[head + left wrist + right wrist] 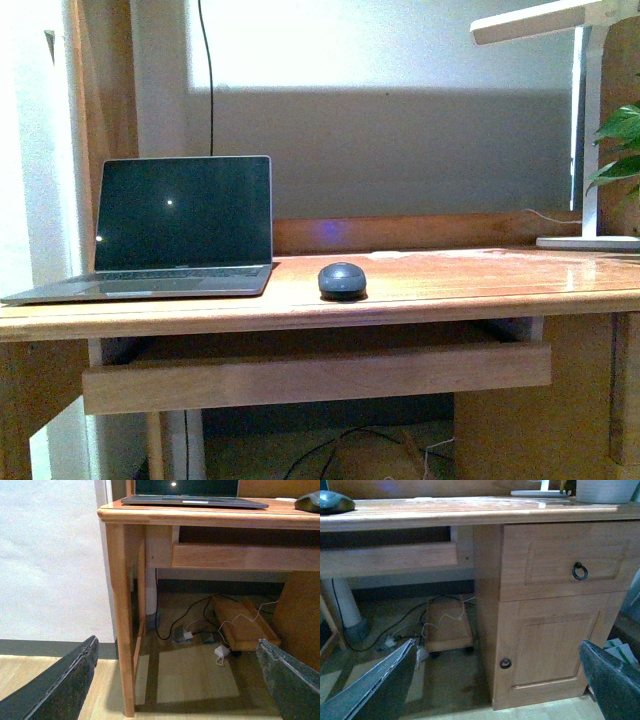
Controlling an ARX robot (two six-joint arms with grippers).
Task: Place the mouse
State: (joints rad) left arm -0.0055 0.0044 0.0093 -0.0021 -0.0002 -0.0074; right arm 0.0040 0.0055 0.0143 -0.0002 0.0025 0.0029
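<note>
Left gripper (175, 680) is hanging low in front of the desk (450, 290), fingers spread wide, holding nothing. Above and ahead of it the laptop (185, 225) is sitting open with a dark screen on the desk top; further to its right, at the edge of its view, the mouse (342, 279) is showing.

Right gripper (500, 680) is likewise hanging below desk height, fingers wide apart and empty. The mouse is lying up and to its left, on the desk top near the front edge, just beside the laptop's corner but apart from it.

Handling, as judged: the mouse is looking light, rigid and smooth-domed, so the top is likely slippery. Taking it across the two flanks, low on the body, appears the safest hold.

Containers: ahead of the right gripper the desk is carrying a drawer (565, 560) and a cupboard door (555, 645), both shut, contents not visible. A pull-out tray (315, 375) is sitting under the top; nothing can be seen on it.
</note>
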